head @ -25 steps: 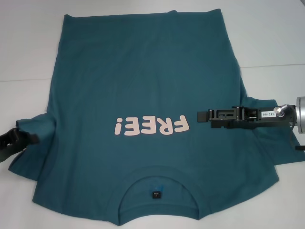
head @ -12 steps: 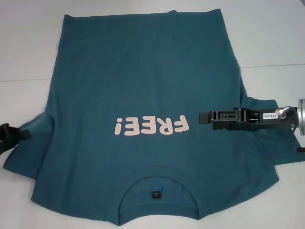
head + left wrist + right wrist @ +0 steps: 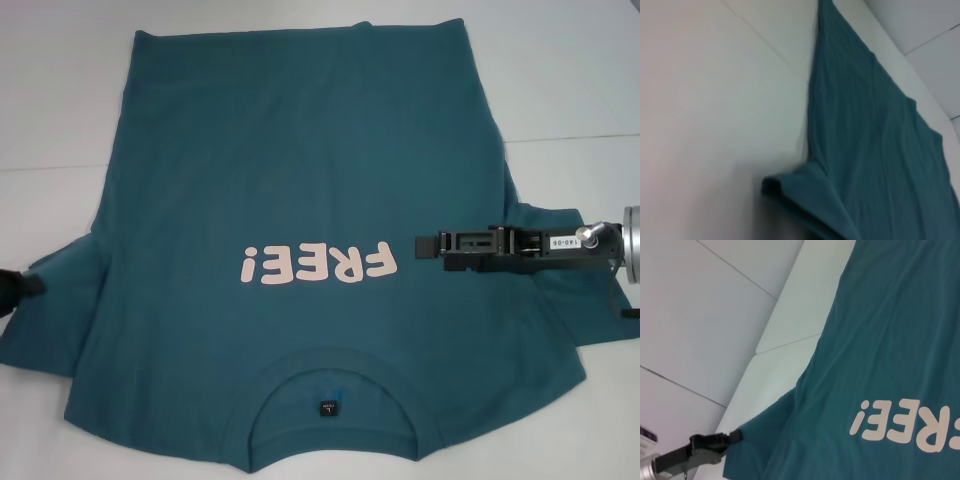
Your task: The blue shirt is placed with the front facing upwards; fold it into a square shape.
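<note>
White table (image 3: 570,90) | blue shirt (image 3: 300,150) lies flat, print up, ready for folding | left gripper (image 3: 18,287) at sleeve edge, jaws unclear | right gripper (image 3: 425,245) hovers over chest, jaws unclear

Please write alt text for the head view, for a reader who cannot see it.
A blue shirt lies flat and face up on a white table, its pink lettering upside down and its collar nearest the camera. The right gripper reaches in over the shirt beside the lettering. The left gripper shows only at the picture's edge, at the sleeve.
</note>
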{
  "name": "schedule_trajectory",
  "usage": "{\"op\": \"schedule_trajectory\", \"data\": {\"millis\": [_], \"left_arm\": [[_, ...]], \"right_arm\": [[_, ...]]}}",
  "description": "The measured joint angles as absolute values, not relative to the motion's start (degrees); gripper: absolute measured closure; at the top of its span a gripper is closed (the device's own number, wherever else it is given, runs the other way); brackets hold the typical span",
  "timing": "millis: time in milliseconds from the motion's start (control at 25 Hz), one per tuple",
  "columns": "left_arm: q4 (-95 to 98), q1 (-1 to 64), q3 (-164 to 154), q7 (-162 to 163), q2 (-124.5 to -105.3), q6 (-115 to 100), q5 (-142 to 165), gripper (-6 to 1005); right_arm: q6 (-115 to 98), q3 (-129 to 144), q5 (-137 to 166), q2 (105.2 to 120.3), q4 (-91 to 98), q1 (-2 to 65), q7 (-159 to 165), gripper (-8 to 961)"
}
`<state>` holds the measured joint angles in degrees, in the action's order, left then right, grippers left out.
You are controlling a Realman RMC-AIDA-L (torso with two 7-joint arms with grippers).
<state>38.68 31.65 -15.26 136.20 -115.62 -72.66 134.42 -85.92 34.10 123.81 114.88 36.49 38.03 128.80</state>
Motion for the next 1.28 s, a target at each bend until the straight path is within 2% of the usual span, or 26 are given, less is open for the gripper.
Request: {"op": "schedule_trajectory", "data": {"millis": [520, 880, 1280], "left_arm": [[39.27, 31.99, -14.56, 136.05, -115.07, -72.66, 134.91, 968], [42.81, 36.69, -15.05, 139.93, -112.11, -72.88, 141.99, 967], [44.88, 38.17, -18.73, 142.65, -112.25, -77.98, 141.97, 968]], "right_arm": [[-85.67, 34.35, 123.75, 115.05, 36.41, 38.24, 128.8, 56], [-85.91, 34.14, 123.74, 114.98, 36.38, 37.87, 128.75, 55], [-85.77, 34.52, 123.75, 114.96, 36.38, 38.22, 128.76, 56]]}}
